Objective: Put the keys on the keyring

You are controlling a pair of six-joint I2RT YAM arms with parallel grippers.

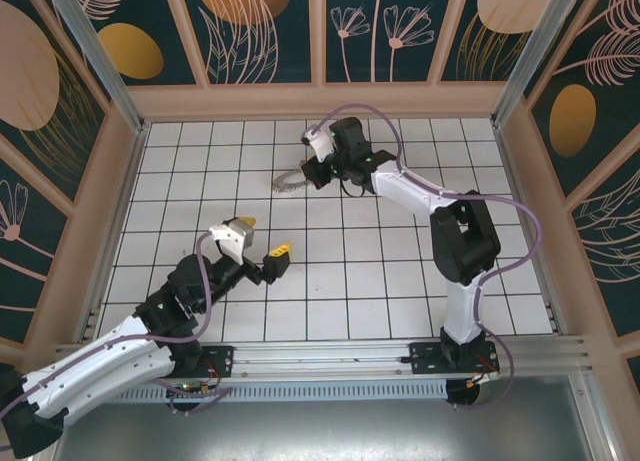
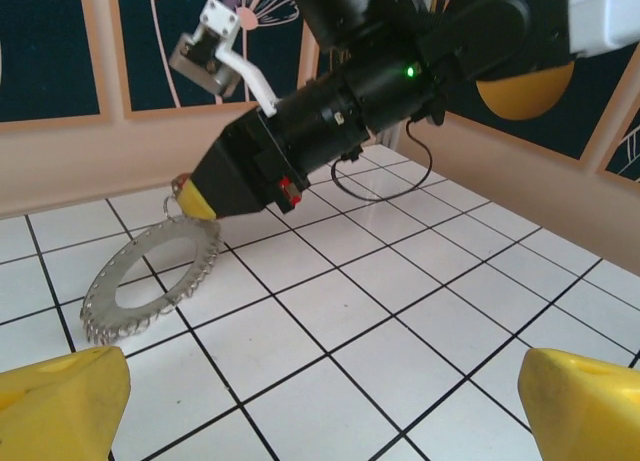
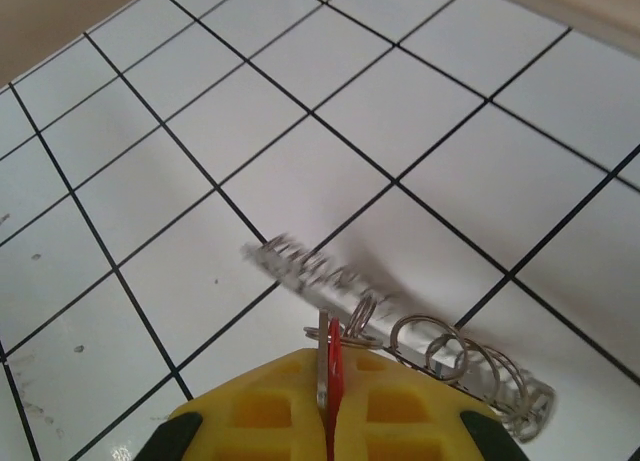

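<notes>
Quantity: one keyring, one key.

The keyring is a flat silvery ring with small wire rings along its edge and a hollow centre. It hangs above the glossy white tiled floor, left of frame centre.

The key has a red plastic head and is pinched between the right gripper's pressed-together yellow pads, just beside the keyring.

The left gripper has its jaws spread wide.

White-black arms, yellow-tipped left pincer

key mostly hidden (red sliver shows), keyring end blurred
</notes>
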